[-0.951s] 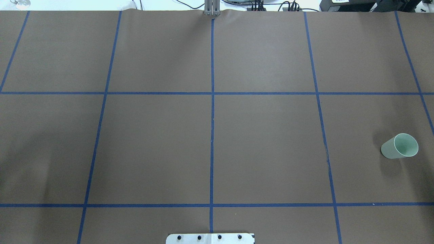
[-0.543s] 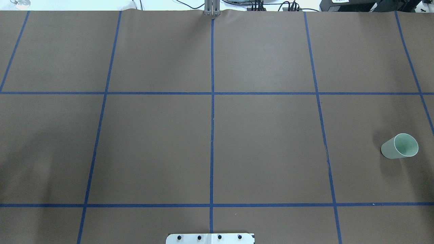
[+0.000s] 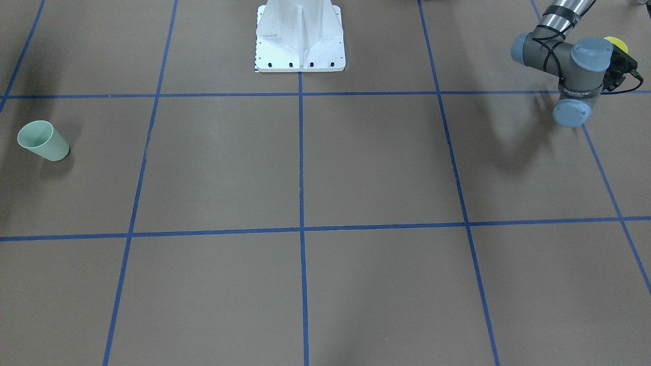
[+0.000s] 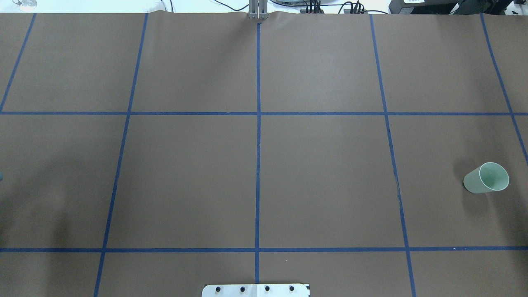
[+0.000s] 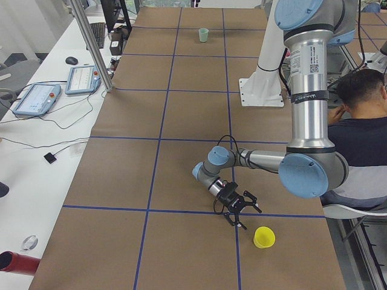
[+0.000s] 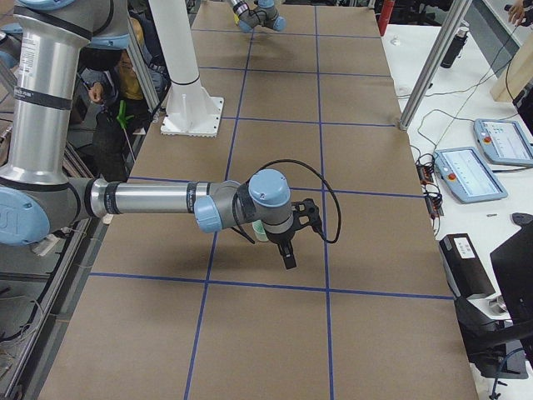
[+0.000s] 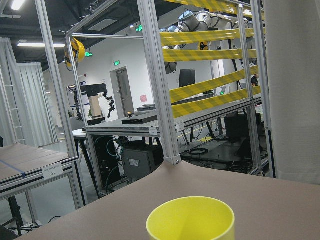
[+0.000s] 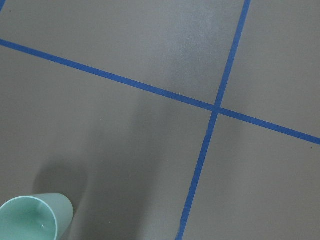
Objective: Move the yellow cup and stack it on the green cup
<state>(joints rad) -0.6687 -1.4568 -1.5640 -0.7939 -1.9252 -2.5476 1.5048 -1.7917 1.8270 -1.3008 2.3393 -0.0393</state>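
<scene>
The yellow cup [image 5: 263,237] stands upright near the table's end on my left side. It fills the bottom of the left wrist view [image 7: 190,220], and only its rim [image 3: 616,44] peeks out behind the left arm. My left gripper [image 5: 239,208] hangs low just beside it, apart from it; it is open. The green cup [image 4: 486,178] stands upright at the far right [image 3: 43,141], and the right wrist view catches its rim [image 8: 32,217]. My right gripper [image 6: 287,250] hovers next to it; it is open.
The white robot base [image 3: 300,35] stands at the table's near-middle edge. A person [image 5: 363,121] sits beside the table behind the left arm. Side benches carry tablets [image 5: 36,96] and cables, and an aluminium post [image 5: 91,42] rises at the table's edge.
The green cup has not moved. On the overhead view's left side the shadow has shifted, and a small grey-blue sliver now shows at the left edge.
</scene>
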